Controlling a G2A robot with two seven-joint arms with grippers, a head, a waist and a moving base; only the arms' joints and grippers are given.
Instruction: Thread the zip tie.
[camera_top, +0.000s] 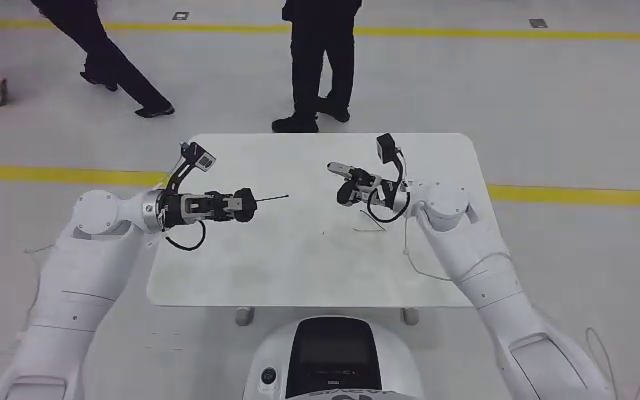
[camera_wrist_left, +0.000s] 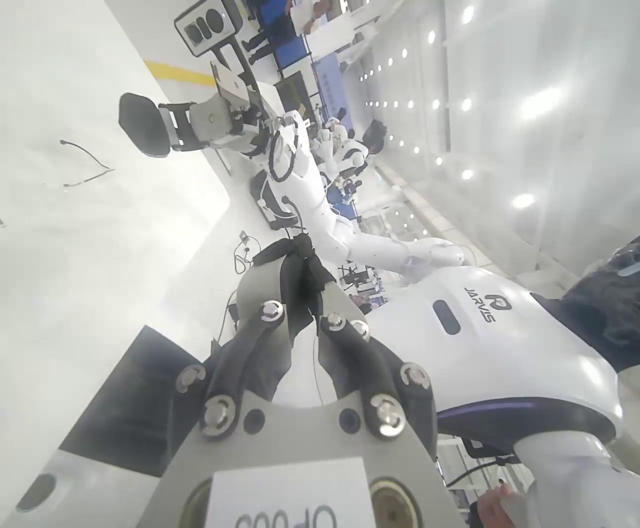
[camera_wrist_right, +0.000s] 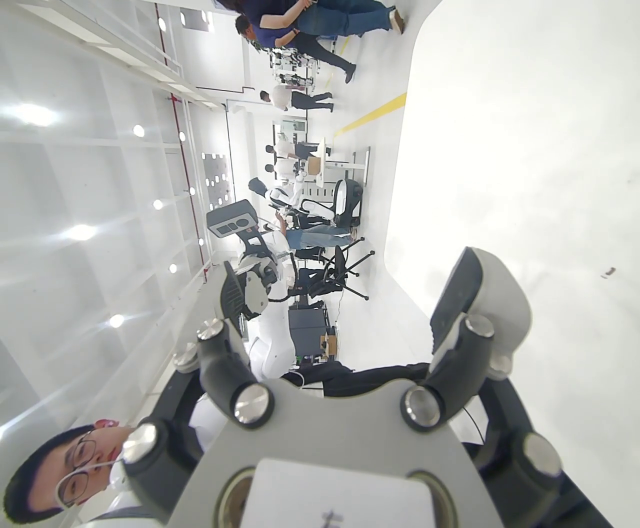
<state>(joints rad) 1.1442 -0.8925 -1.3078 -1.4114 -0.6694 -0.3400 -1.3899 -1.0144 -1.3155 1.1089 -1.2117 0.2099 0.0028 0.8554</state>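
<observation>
L arm: comes in from the counter's (camera_top: 300, 270) left side. Forearm lies roughly level, pointing toward the middle. The left gripper (camera_top: 249, 203) sits well inboard of the left edge.
L jaws: pressed together, pinching one end of the zip tie (camera_top: 268, 199). In the wrist view the left gripper (camera_wrist_left: 300, 256) has its tips closed.
Zip tie: sticks straight out of the L jaws. Long axis runs approx. left-right across the counter. Free end points toward the right gripper (camera_top: 334, 169), tilted a bit to the far edge. The tip is clear of the surface.
R arm: elbow over the right edge, forearm angled in toward centre and the far side, gripper facing left.
R jaws: spread wide in the wrist view of the right gripper (camera_wrist_right: 350, 287).
Gap: tie tip and R jaws are apart, w/ bare counter between.
Room: broad open counter at centre and near side. R gripper is closer to the far edge.
Loose ties (camera_top: 372, 225): thin dark strands flat on the counter beside the R forearm, apart from both grippers.
</observation>
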